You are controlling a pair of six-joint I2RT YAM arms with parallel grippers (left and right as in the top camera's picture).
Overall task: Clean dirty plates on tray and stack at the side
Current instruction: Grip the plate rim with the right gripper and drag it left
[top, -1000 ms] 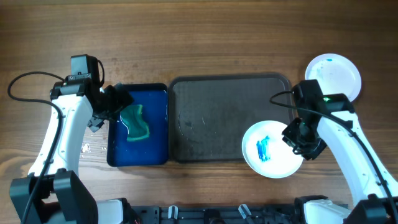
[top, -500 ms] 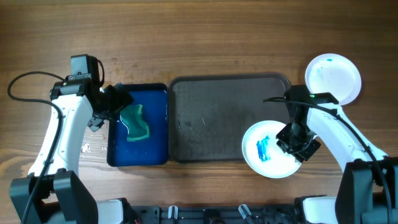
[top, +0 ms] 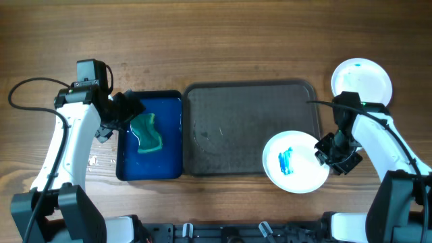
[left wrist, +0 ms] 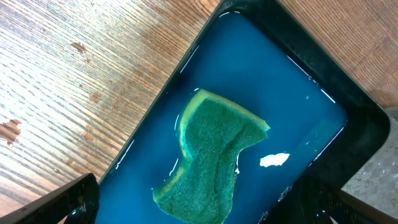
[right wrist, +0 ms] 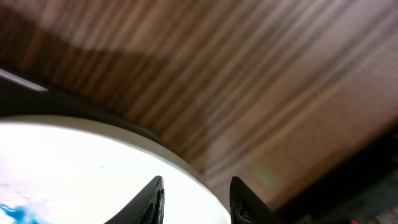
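Two round white shallow plates are seen on the brown wood-grain desk [top: 223, 40]. The plain plate [top: 364, 84] lies at the far right edge, well apart from the rest. The smeared plate [top: 304, 177], marked with one blue smear [top: 285, 162] at its centre, overlaps the lower right corner of the one large dark grey rectangular tray [top: 250, 135] with rounded corners and a raised rim. Just left of it lies one smaller deep-blue rectangular tray [top: 150, 92] with a glossy floor, in which one wavy green sponge [top: 147, 133] lies. The left pincer [left wrist: 196, 199] is held wide apart above that sponge. The right pincer [right wrist: 198, 199] is set at the smeared plate's right rim, fingers a little apart — whether the rim is clamped cannot be told.
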